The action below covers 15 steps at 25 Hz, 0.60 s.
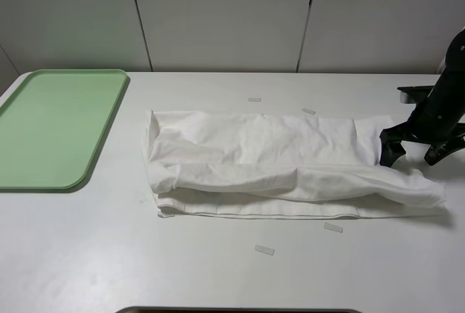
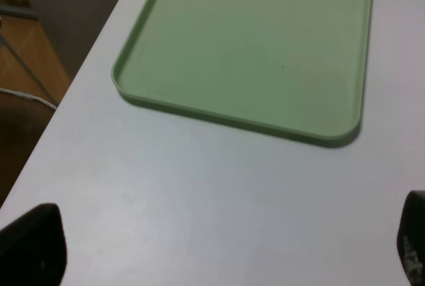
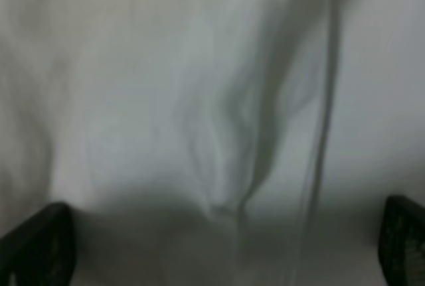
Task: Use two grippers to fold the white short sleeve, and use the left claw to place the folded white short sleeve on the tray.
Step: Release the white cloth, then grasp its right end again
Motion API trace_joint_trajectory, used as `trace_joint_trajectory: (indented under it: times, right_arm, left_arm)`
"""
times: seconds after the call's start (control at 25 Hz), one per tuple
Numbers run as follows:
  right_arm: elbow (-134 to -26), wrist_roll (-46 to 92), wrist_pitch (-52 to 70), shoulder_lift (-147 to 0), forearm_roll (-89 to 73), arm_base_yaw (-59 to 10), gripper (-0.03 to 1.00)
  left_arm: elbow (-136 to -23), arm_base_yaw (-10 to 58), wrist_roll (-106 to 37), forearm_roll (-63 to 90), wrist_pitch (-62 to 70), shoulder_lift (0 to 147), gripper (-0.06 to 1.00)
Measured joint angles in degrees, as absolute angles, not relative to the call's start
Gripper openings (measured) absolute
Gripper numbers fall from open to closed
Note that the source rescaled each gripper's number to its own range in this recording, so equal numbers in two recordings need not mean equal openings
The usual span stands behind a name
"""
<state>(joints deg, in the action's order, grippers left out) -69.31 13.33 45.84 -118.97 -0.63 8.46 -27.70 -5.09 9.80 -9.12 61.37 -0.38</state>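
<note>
Nearest the lens, a pale tape strip (image 1: 264, 250) lies on the table (image 1: 109, 255) just in front of the white short sleeve (image 1: 276, 157), which is folded into a long band. At the garment's right end my right tool (image 1: 412, 155) stands released, jaws spread, gripping nothing. Well off its left end lies the tray (image 1: 43, 128). My left tool (image 2: 222, 249), also released and empty, hovers over bare table on that same side.

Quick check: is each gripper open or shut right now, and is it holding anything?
Left gripper: open, empty, over the table beside the tray.
Right gripper: open, over one end of the white short sleeve, gripping nothing.
</note>
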Motion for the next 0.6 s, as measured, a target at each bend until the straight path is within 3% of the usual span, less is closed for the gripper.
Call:
trace_joint_trajectory:
  times: [0.4,0.56,0.6]
  right_arm:
    - [-69.72,16.34,45.47,-120.39,-2.83,8.84,1.0]
    - [-69.82,16.63,45.3,-120.43,-3.27,8.84,0.86]
    - [-69.89,16.63,45.3,-120.5,-3.54,8.84,0.78]
  left_arm:
    - [-27.7,-5.09,9.8,-9.12,61.37,-0.38,1.0]
    - [-27.7,-5.09,9.8,-9.12,61.37,-0.38,1.0]
    - [-27.7,-5.09,9.8,-9.12,61.37,-0.38,1.0]
